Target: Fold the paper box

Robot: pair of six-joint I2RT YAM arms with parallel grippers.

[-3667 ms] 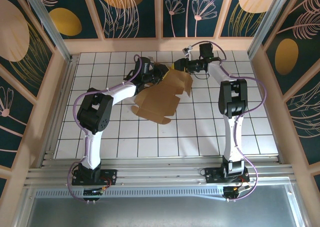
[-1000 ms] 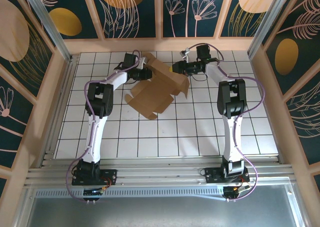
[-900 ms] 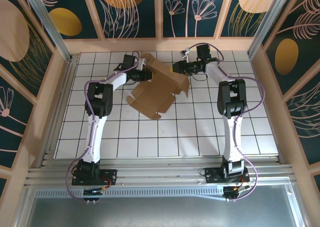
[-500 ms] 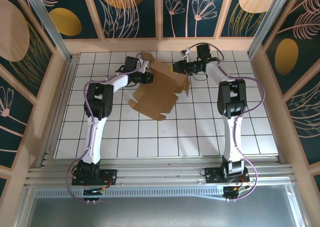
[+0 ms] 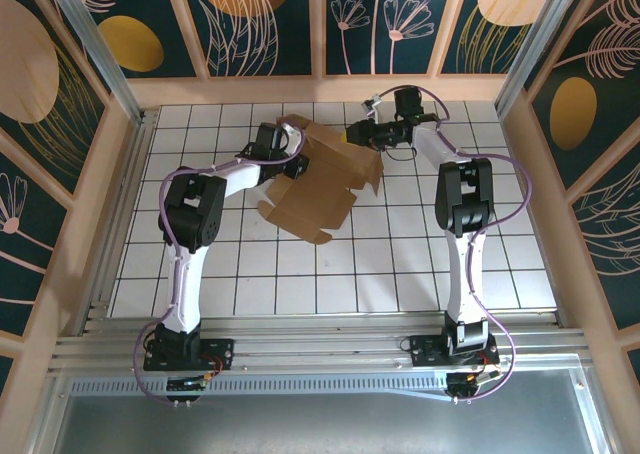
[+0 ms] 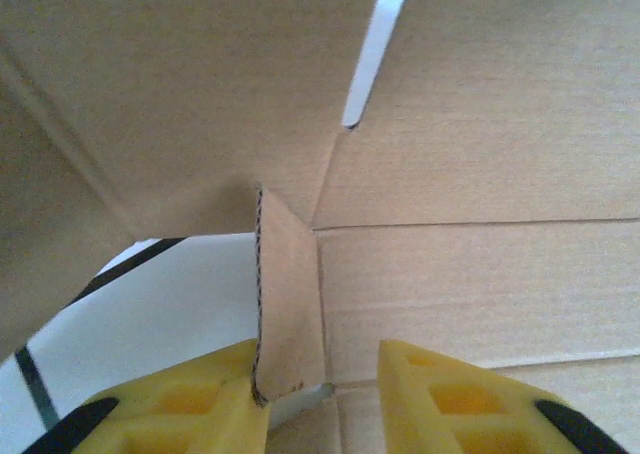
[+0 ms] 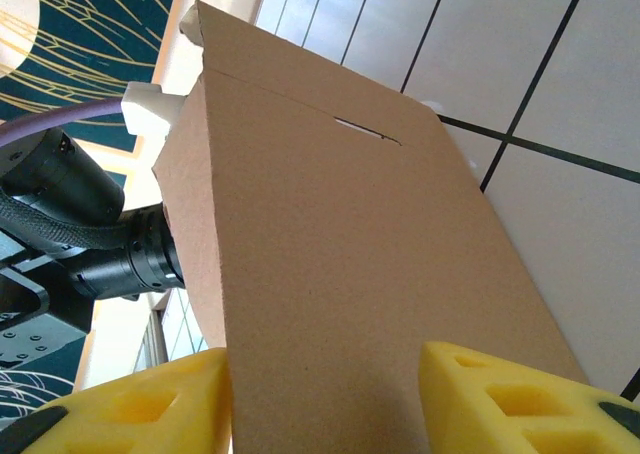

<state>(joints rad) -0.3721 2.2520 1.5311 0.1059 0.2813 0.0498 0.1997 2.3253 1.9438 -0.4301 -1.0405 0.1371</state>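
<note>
Brown cardboard makes up the one paper box (image 5: 318,182), a partly opened sheet with flaps, and two arms reach to it, each with one gripper. It sits on the far half of the white tiled table (image 5: 400,254), a little left of centre. Its near part lies low over the tiles and its far part is raised. The left gripper (image 5: 293,158) comes in at the box's far left side. From the left wrist its yellow fingers (image 6: 190,409) stand apart with a small upright tab (image 6: 290,304) in the gap. The tab lies against the left finger, with a clear gap to the right one, so it is not pinched. Cardboard panels rise just beyond the fingertips, and a strip of tile shows at the left. The right gripper (image 5: 360,134) meets the box's far right corner. From the right wrist its two fingers (image 7: 500,399) are set wide on either side of a raised panel (image 7: 330,254) with a narrow slot near its top. Whether they clamp that panel or only flank it I cannot tell. The box lies between the two grippers.
</note>
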